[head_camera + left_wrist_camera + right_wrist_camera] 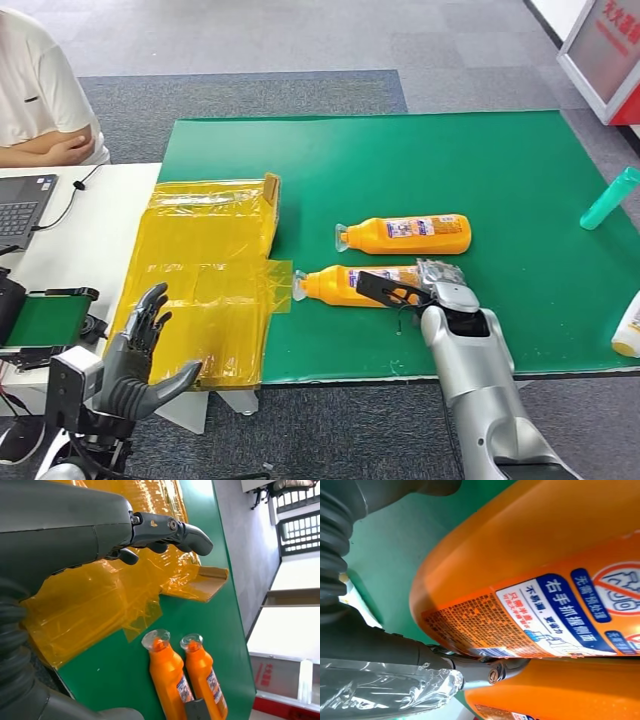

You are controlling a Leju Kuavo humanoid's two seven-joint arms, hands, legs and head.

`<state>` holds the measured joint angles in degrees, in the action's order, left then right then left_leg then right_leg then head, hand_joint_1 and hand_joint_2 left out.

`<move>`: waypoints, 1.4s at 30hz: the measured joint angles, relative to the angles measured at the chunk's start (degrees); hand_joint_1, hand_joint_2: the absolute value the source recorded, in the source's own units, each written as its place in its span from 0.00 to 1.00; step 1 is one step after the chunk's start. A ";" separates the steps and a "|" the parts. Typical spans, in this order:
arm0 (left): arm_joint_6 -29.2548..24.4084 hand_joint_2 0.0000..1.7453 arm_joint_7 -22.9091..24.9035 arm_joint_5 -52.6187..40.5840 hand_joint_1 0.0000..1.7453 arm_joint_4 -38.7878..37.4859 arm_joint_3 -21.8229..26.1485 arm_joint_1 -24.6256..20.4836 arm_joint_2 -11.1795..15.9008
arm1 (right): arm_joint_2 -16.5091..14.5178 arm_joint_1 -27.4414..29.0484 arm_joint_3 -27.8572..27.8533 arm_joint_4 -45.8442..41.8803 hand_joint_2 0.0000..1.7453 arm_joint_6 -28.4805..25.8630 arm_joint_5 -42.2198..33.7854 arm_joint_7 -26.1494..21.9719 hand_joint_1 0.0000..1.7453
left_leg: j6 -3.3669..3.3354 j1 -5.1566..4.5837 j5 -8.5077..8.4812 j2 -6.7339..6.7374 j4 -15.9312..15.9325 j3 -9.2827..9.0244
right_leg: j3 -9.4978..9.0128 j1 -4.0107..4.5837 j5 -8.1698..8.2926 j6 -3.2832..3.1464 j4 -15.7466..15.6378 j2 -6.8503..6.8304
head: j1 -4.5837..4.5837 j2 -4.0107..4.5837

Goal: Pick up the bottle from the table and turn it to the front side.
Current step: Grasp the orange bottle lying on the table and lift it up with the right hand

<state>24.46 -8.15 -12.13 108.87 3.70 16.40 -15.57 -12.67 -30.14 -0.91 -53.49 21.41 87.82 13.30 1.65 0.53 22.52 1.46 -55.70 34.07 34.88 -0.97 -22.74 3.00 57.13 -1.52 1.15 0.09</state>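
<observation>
Lying on its side on the green mat (528, 200), the near orange bottle (340, 285) has its clear cap pointing left, just right of the yellow film, label side showing white and blue print in the right wrist view. A second orange bottle (411, 234) lies parallel just beyond it, cap also left, the two close but apart in the head view. Right hand (434, 282) sits over the right end of the near bottle, plastic-wrapped back of hand up, the dark wrist camera on its mount reaching left over the bottle; right wrist view puts a finger between the two orange bodies against the near bottle, but cannot tell whether the fingers actually close around it. Left hand (143, 345) hovers near the near-left edge of the counter over the yellow film (204, 290), fingers wide and spread, holding nothing. Crumpled yellow film covers the left part of the mat and hangs onto the white counter (90, 240). Teal bottle (610, 198) lies at the far right of the mat, a white bottle (628, 328) at the right edge. Laptop (23, 208) on the white counter at far left, a person in a white shirt (34, 90) seated behind it with arms folded.
</observation>
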 joint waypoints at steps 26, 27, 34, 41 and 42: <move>0.31 1.00 1.02 -0.57 0.00 -3.37 -0.11 0.83 -0.43 | -0.69 -0.87 0.04 2.78 1.00 -2.13 0.00 -1.79 1.00 | 0.00 0.00 0.00 0.00 0.00 0.00 | 0.00 0.00 0.00 0.00 0.00 0.00 | 0.00 0.01; 0.31 1.00 1.03 -0.57 0.00 -3.37 -0.10 0.84 -0.50 | -0.73 -0.87 0.04 2.78 1.00 -2.18 0.00 -1.81 1.00 | 0.00 0.00 0.00 0.00 0.00 0.00 | 0.00 0.00 0.00 0.00 0.00 0.00 | 0.00 0.01; 0.37 1.00 1.08 -0.55 0.00 -3.37 -0.06 0.88 -0.72 | -1.14 -0.46 -0.07 2.39 1.00 -2.99 -0.19 -3.35 1.00 | 0.00 0.00 -0.01 0.00 0.00 -0.01 | 0.01 0.01 0.01 -0.01 0.00 0.00 | -0.01 0.00; -0.33 1.00 -0.04 0.52 0.00 -3.11 0.09 0.68 -0.72 | -3.80 4.34 -1.57 -6.15 1.00 -2.79 -14.11 -12.16 1.00 | 0.00 0.01 -0.01 0.00 0.00 0.03 | 0.06 0.03 -0.01 -0.02 0.01 0.00 | -0.02 0.00; -0.43 1.00 -0.24 0.92 0.00 -2.89 0.13 0.65 -0.71 | -4.17 5.30 -1.66 -7.93 1.00 -2.55 -17.56 -13.37 1.00 | 0.00 0.01 -0.01 0.00 0.00 0.04 | 0.06 0.03 -0.03 -0.02 0.01 -0.01 | -0.02 0.00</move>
<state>24.03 -8.38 -11.21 105.98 3.84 17.05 -16.28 -16.83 -24.83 -2.57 -61.42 18.86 70.26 -0.08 1.66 0.54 22.51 1.46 -55.70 34.11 34.94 -0.93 -22.76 2.98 57.13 -1.53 1.14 0.09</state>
